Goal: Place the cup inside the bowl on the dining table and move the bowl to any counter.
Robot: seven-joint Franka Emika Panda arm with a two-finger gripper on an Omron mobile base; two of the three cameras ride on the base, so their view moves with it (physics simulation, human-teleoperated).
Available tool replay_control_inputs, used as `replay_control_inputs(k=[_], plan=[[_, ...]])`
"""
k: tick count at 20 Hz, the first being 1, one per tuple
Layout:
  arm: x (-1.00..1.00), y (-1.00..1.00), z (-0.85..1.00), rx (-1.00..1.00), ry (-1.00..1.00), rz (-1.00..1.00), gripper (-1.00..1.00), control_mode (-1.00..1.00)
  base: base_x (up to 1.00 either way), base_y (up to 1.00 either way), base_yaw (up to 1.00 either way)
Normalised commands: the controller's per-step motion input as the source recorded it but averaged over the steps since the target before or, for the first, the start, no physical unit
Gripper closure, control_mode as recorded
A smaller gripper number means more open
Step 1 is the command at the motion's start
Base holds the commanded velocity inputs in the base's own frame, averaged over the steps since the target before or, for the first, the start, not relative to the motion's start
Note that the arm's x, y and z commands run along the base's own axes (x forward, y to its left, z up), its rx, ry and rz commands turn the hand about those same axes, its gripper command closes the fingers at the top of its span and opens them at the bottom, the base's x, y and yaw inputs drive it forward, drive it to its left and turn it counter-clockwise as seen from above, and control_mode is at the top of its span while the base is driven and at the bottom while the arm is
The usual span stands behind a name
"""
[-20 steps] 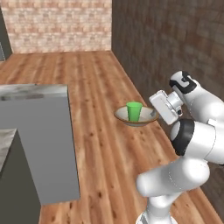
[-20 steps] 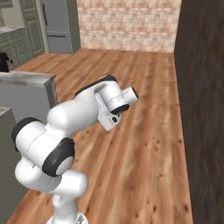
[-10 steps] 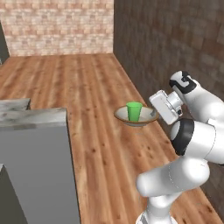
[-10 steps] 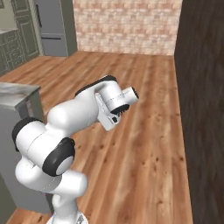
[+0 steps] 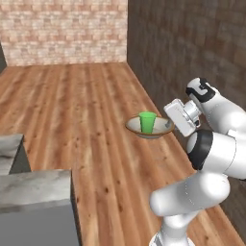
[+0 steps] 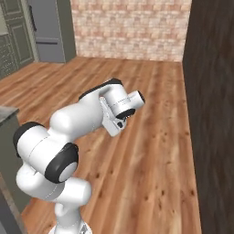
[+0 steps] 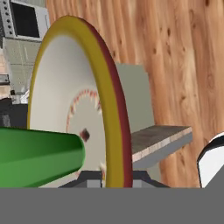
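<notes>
Here the bowl (image 5: 150, 129), with the green cup (image 5: 147, 122) upright inside, hangs level above the wooden floor (image 5: 86, 120), presumably to keep the cup seated during transport. The end effector (image 5: 178, 119) meets its rim; fingers appear clamped on it, though the grip is hidden. A marble surface (image 5: 33, 187) lies nearby.

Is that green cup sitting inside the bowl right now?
Yes, the left base view shows the green cup standing upright in the middle of the bowl.
</notes>
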Motion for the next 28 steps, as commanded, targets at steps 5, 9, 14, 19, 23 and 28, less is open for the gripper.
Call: replay_control_inputs(k=[5,9,14,19,23,28], plan=[[0.0,0.0,0.0,0.0,0.0,0.0,1.0,1.0,1.0,0.0,0.0],[0.0,0.0,0.0,0.0,0.0,0.0,1.0,1.0,1.0,0.0,0.0],[0.0,0.0,0.0,0.0,0.0,0.0,1.0,1.0,0.99,0.0,0.0],[0.0,0.0,0.0,0.0,0.0,0.0,1.0,1.0,0.96,0.0,0.0],[0.0,0.0,0.0,0.0,0.0,0.0,1.0,1.0,0.93,0.0,0.0],[0.0,0.0,0.0,0.0,0.0,0.0,1.0,1.0,0.88,0.0,0.0]])
